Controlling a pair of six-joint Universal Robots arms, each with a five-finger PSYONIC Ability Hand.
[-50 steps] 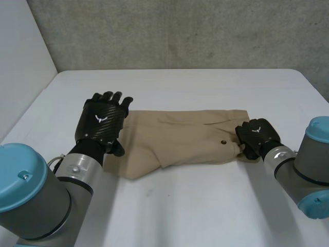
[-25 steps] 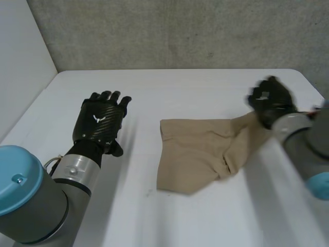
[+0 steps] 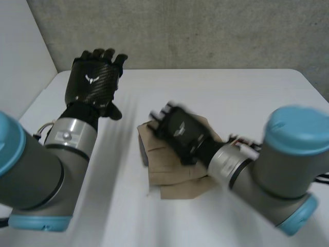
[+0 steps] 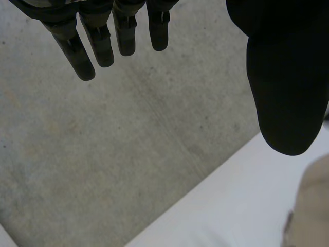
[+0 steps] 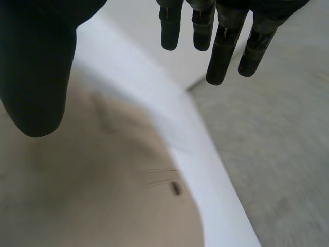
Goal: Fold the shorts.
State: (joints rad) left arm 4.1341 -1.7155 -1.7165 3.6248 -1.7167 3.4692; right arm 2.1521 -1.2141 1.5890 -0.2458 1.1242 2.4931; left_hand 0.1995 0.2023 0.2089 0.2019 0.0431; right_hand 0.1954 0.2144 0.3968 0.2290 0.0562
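Note:
The tan shorts lie bunched and doubled over near the middle of the white table. My right hand hovers over their far part, fingers straight and spread, nothing held. In the right wrist view the cloth spreads under the palm, and the fingers and thumb stand apart above it. My left hand is lifted high at the far left, well off the shorts, with straight fingers. A small piece of the shorts shows below its thumb.
A concrete wall runs behind the table's far edge. A white panel stands along the left side. Bare table lies to the right of the shorts and in front of them.
My right hand swung the shorts' right end up and across to the left, then let go. The shorts are now a smaller doubled heap. My left hand rose.

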